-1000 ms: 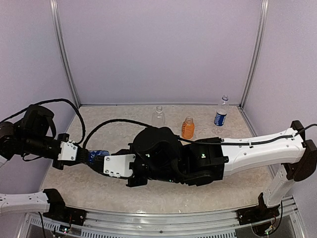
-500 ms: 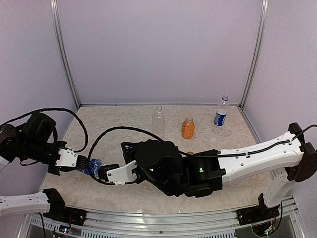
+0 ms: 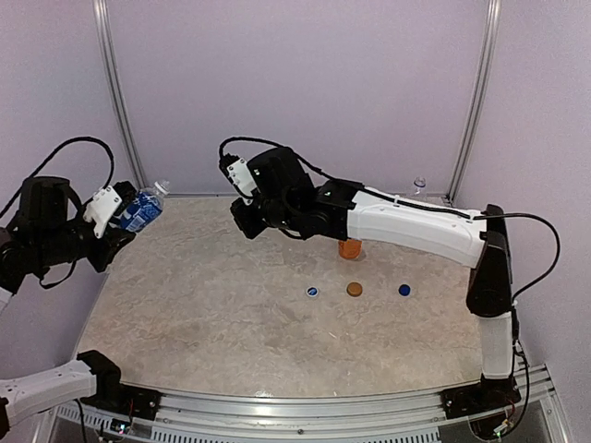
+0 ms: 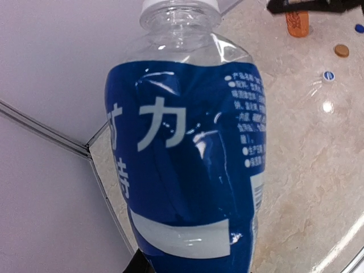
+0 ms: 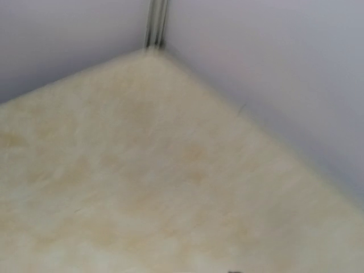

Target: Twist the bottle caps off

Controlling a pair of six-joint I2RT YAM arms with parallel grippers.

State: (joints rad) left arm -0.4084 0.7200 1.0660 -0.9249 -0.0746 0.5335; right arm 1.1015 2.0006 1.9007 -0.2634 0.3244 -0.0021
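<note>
While your left gripper (image 3: 120, 219) clamps the blue-labelled bottle (image 3: 143, 207) aloft at far left, tilted, with no telling whether its cap has already been taken off by your right gripper (image 3: 247, 220), three loose caps (image 3: 354, 289) lie on the worktop (image 3: 203, 314). Right gripper is open; how far cannot be told.

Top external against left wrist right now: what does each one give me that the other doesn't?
Top external only: the left gripper gripping the blue-labelled clear plastic bottle, the right arm stretched above the table, the open neck of a clear bottle at the back right. Left wrist only: the label's white characters. Both: that bottle, the short orange bottle, and three loose round plastic caps, two blue, one orange-brown.
</note>
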